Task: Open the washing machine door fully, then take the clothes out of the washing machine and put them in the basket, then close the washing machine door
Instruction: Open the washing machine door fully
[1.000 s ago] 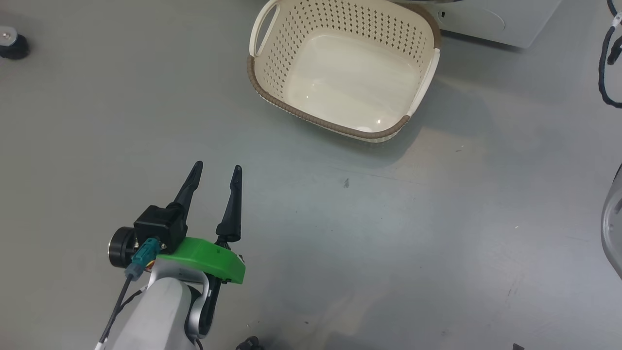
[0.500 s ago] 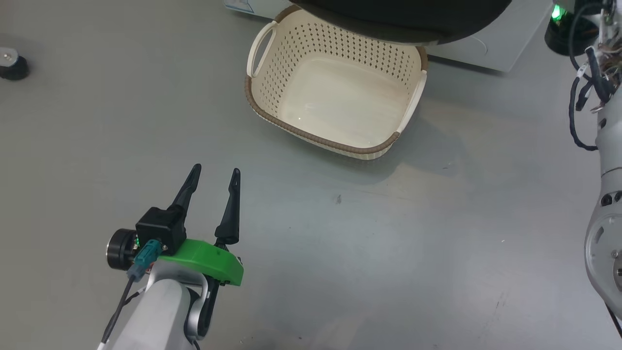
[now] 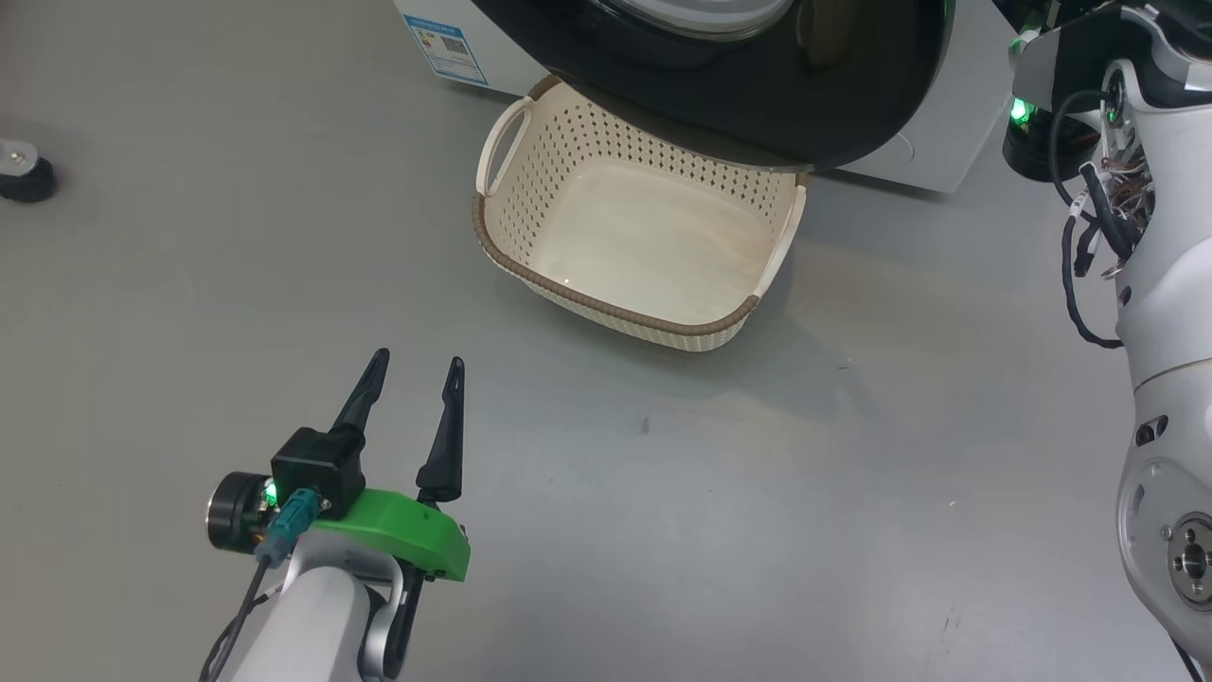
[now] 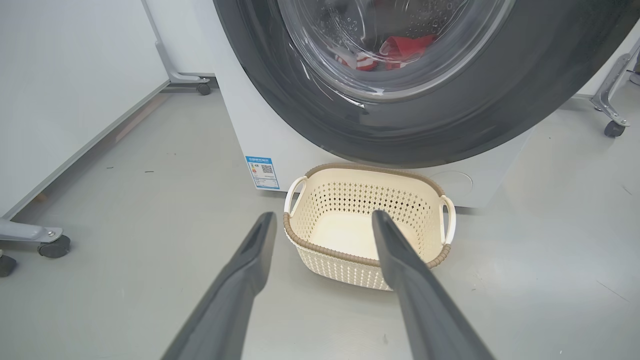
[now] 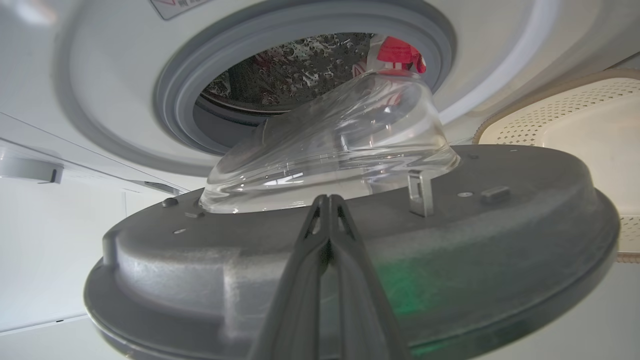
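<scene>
The washing machine door (image 3: 757, 104), glossy black-rimmed, stands partly open and overhangs the back of the cream basket (image 3: 606, 308) on the floor. My left gripper (image 3: 417, 360) hovers open and holds nothing, short of the basket (image 4: 370, 171). Through the door (image 4: 450, 125) glass, the red clothes (image 4: 405, 45) lie in the drum. My right gripper (image 5: 327, 197) is shut, its tips at the door's grey inner face (image 5: 475, 240), just below the glass bowl (image 5: 340, 145). Behind the bowl are the washing machine (image 5: 100, 75) opening and clothes (image 5: 397, 52).
My right arm (image 3: 1160, 284), with dangling cables, rises along the right edge. A black foot (image 3: 21, 172) sits on the floor far left. White panels on caster wheels (image 4: 52, 246) flank the machine, with another caster (image 4: 612, 129) at the right. Bare grey floor surrounds the basket.
The head view has shifted, so the basket sits lower in the picture. The door and my right arm have come into it. My left gripper stays open in place.
</scene>
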You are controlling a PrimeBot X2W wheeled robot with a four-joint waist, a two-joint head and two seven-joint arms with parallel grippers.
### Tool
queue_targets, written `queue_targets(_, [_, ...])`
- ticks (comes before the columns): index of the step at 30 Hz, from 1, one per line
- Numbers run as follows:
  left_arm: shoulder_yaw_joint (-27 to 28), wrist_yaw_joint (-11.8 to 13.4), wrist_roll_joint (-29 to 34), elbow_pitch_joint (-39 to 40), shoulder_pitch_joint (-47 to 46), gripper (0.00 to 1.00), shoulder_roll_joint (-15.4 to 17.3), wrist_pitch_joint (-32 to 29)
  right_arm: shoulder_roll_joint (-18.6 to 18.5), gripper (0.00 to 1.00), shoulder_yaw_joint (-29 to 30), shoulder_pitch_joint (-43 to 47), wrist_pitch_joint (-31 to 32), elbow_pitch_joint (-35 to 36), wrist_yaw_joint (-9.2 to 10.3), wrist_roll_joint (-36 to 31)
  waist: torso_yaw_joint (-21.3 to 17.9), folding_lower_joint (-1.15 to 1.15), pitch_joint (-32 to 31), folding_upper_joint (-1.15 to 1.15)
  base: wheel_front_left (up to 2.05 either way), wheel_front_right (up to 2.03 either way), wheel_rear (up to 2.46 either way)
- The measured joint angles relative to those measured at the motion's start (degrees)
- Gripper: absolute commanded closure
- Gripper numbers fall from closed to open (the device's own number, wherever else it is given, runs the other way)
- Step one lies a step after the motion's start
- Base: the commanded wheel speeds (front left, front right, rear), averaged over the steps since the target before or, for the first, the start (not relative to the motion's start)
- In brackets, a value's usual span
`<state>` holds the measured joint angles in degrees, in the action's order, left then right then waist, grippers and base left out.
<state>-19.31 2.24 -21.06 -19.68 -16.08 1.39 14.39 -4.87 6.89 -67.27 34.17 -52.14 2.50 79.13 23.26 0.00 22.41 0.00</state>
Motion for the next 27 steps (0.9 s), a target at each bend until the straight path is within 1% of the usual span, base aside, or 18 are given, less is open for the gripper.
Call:
queue_targets(13, [0.23, 0.0, 0.76, 0.46, 0.84, 0.0, 0.01, 0.0, 0.13, 1.0, -1.64, 0.25, -0.2, -0.11, 0.16, 1.44, -0.67, 0.0, -0.88, 0.0, 0.0, 0.0, 0.0])
queue_targets(16, [0.29, 0.0, 0.92, 0.53, 0.85, 0.0, 0.01, 0.0, 0.13, 1.0, -2.61, 0.24, -0.59, 0.02, 0.11, 1.08, -0.75, 0.0, -0.74, 0.0, 0.0, 0.0, 0.0])
queue_targets(18, [0.32, 0.0, 0.92, 0.6, 0.85, 0.0, 0.01, 0.0, 0.32, 1.0, -3.01, 0.24, -1.76, 0.33, -0.25, 0.12, -0.82, 0.0, -0.67, 0.0, 0.0, 0.0, 0.0])
queue_targets(21, [0.59, 0.0, 0.92, 0.7, 0.85, 0.0, 0.01, 0.0, 0.4, 1.0, -3.78, 0.24, -4.02, 1.15, -2.61, -2.34, -0.98, 0.0, -0.89, 0.0, 0.0, 0.0, 0.0])
queue_targets(23, [0.7, 0.0, 0.92, 0.74, 0.85, 0.0, 0.01, 0.0, 0.19, 1.0, -5.41, 0.25, -5.76, 2.02, -4.38, -4.74, -1.13, 0.0, -1.23, 0.0, 0.0, 0.0, 0.0])
queue_targets(25, [0.74, 0.0, 0.92, 0.76, 0.85, 0.0, 0.02, 0.0, -0.89, 1.0, -7.78, 0.34, -7.48, 2.86, -6.33, -8.34, -1.3, 0.0, -1.62, 0.0, 0.0, 0.0, 0.0])
queue_targets(27, [0.87, 0.0, 0.91, 0.75, 0.85, 0.0, 0.02, 0.0, -2.71, 1.0, -10.53, 0.87, -9.51, 3.72, -8.39, -12.27, -1.48, 0.0, -2.1, 0.0, 0.0, 0.0, 0.0])
